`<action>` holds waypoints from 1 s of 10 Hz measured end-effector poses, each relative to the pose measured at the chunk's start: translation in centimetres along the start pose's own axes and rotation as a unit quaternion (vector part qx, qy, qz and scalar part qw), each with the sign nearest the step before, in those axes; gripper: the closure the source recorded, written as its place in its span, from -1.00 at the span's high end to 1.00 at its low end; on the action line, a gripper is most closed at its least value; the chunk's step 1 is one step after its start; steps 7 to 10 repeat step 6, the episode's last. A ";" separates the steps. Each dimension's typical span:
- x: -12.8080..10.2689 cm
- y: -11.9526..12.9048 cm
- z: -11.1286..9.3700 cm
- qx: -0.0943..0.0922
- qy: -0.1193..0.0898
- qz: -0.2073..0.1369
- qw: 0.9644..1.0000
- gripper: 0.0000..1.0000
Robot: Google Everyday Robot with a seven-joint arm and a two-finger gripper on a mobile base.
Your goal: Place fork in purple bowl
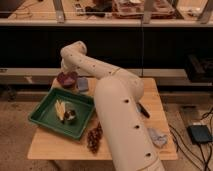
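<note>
Your gripper (pixel 65 71) sits just over the purple bowl (pixel 67 78) at the tabletop's (pixel 60 145) far left corner, the fork hidden from you; expect thin, stiff, slippery, light metal, best pinched mid-handle.

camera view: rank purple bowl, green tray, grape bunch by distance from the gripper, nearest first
The gripper is at the table's far left corner, mostly hidden behind the arm, over the bowl.
1. purple bowl: directly below it.
2. green tray: nearer the camera, left side.
3. grape bunch: front edge, beside the arm's base.
</note>
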State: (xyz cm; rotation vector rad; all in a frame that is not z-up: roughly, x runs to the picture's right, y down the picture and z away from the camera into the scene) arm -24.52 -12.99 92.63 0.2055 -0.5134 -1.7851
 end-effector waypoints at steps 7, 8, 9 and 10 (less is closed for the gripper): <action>0.0 0.0 0.0 0.000 -0.001 -0.001 1.000 0.60; 0.0 0.0 0.0 0.000 -0.001 -0.001 1.000 0.60; 0.0 0.0 0.0 0.000 -0.001 -0.001 1.000 0.60; 0.0 0.0 0.0 0.000 -0.001 -0.001 1.000 0.60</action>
